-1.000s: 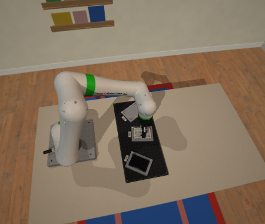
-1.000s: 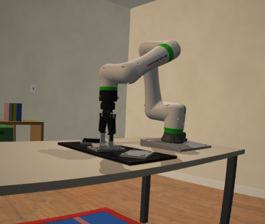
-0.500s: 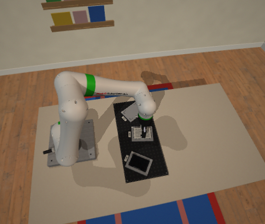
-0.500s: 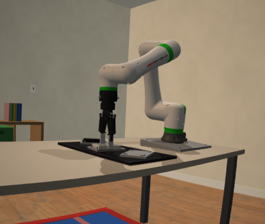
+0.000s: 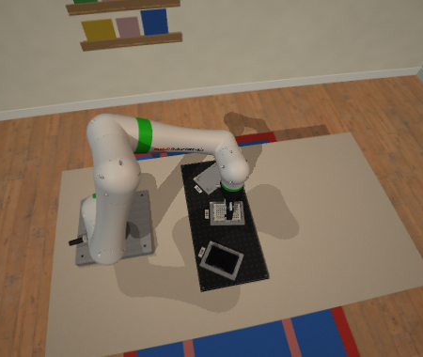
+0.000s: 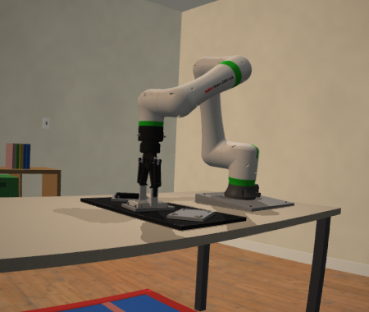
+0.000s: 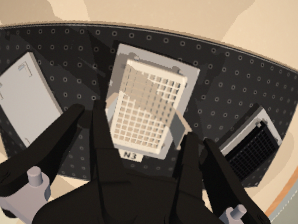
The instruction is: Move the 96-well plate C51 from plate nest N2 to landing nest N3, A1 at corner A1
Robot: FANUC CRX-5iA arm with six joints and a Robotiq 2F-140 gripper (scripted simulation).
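Note:
The white 96-well plate C51 [image 5: 225, 212] lies in the middle nest N3 on the black deck. My gripper [image 5: 228, 209] points straight down over it and is shut on the plate across its short width. In the wrist view the plate [image 7: 147, 112] sits between my two fingers, with the nest's label just in front of it. In the side view my fingers [image 6: 148, 199] reach down to the plate [image 6: 143, 204]; I cannot tell if it is lifted off the nest. The empty grey landing nest lies turned at an angle at the deck's far end.
The black plate C15 [image 5: 221, 258] sits in nest N1 at the deck's near end, also at an angle; it also shows in the wrist view [image 7: 253, 145]. The robot base [image 5: 115, 225] stands left of the deck [image 5: 223, 225].

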